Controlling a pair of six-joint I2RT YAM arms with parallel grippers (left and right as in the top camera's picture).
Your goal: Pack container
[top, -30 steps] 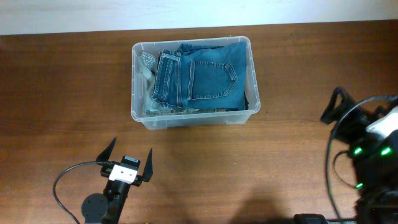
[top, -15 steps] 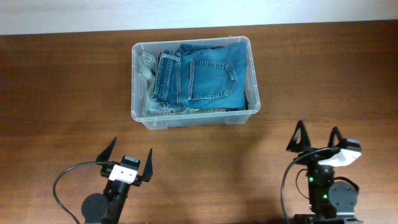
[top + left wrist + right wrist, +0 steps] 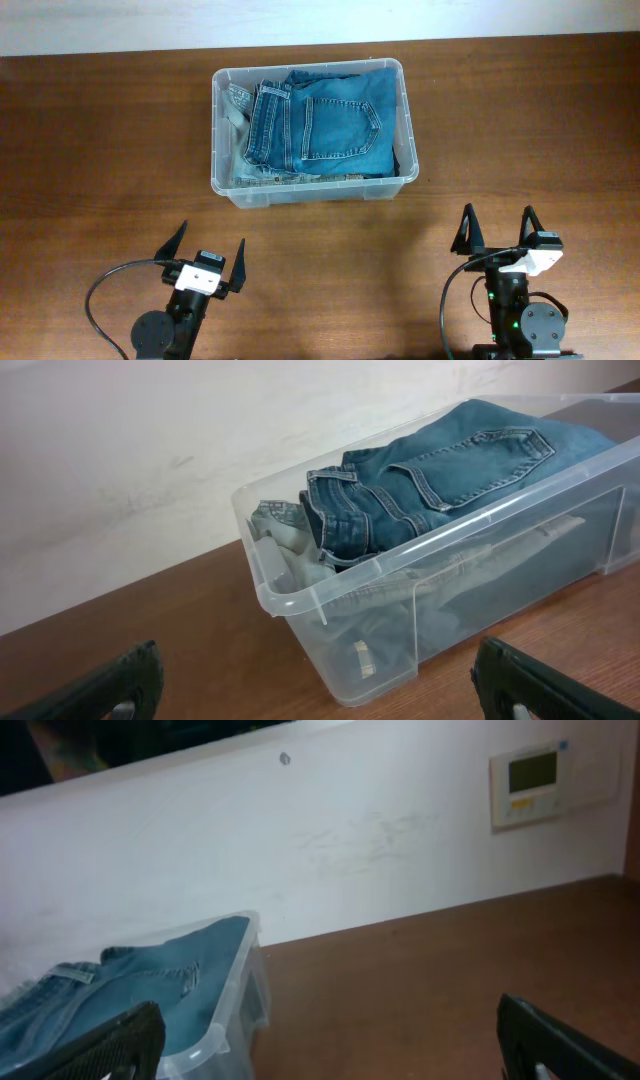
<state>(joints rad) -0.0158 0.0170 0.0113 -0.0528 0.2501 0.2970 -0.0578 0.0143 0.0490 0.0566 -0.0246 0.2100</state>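
The clear plastic container [image 3: 308, 193] stands at the back middle of the wooden table, filled with folded blue jeans [image 3: 332, 125]. It also shows in the left wrist view [image 3: 300, 585] and at the left of the right wrist view [image 3: 232, 1010]. My left gripper [image 3: 206, 252] rests open and empty at the front left, well short of the container. My right gripper [image 3: 497, 232] rests open and empty at the front right, apart from the container. In the wrist views the fingertips [image 3: 130, 680] [image 3: 120, 1040] stand wide apart with nothing between them.
A white wall runs behind the table, with a small wall thermostat [image 3: 533, 782] in the right wrist view. Bare brown tabletop [image 3: 100, 150] lies left and right of the container. Black cables loop beside each arm base.
My right arm swung in from the far right edge and settled at the front right with its gripper open, pointing toward the back wall. The left arm and the container stayed still.
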